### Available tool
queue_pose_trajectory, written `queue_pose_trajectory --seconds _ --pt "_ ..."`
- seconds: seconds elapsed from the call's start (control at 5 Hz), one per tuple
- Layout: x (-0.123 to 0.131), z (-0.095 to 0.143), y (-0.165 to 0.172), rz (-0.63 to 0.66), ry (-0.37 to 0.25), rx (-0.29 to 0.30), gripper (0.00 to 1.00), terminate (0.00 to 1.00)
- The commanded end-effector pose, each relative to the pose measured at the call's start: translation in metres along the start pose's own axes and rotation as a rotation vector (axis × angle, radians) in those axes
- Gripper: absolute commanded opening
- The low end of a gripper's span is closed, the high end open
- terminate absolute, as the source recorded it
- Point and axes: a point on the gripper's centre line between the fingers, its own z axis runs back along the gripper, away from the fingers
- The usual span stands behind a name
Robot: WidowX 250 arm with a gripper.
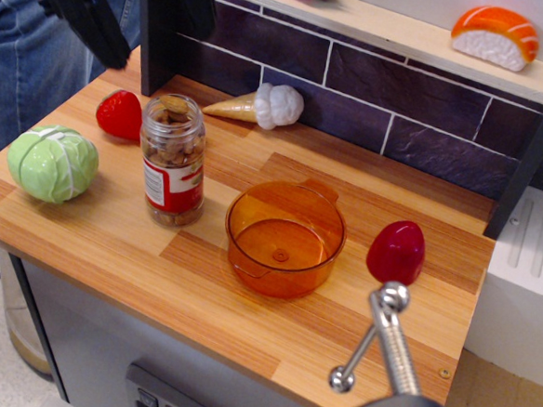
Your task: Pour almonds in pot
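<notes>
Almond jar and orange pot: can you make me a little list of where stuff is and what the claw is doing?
almonds: in a clear cylindrical jar with a red-and-white label, upright, no lid visible
pot: round translucent orange plastic pot, empty, beside the jar and apart from it
claw: black claw at the top left, above the table, holding nothing, partly cut off
neighbours: green cabbage toy, red strawberry toy
poured yet: no

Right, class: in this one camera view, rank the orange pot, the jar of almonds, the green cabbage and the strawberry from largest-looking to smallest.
1. Orange pot, widest.
2. and 3. Jar of almonds and green cabbage: too close to rank; the jar is taller, the cabbage wider.
4. Strawberry, clearly smallest, though it sits farthest back.
</notes>
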Motion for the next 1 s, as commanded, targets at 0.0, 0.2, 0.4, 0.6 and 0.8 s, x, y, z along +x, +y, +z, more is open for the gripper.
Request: queue_pose_trajectory --seconds 0.0,0.2,0.4,0.6,0.8 --pt "0.048 0.016 0.027 0.271 0.143 -0.057 1.00 0.00" --pt "0.057 0.004 0.044 0.341 0.196 0.001 1.00 0.00" --pt "0.065 -0.015 0.059 0.394 0.202 0.054 1.00 0.00" --pt "0.076 -0.031 0.067 0.449 0.207 0.087 1.00 0.00" --pt "0.079 -0.043 0.068 0.473 0.204 0.114 1.00 0.00"
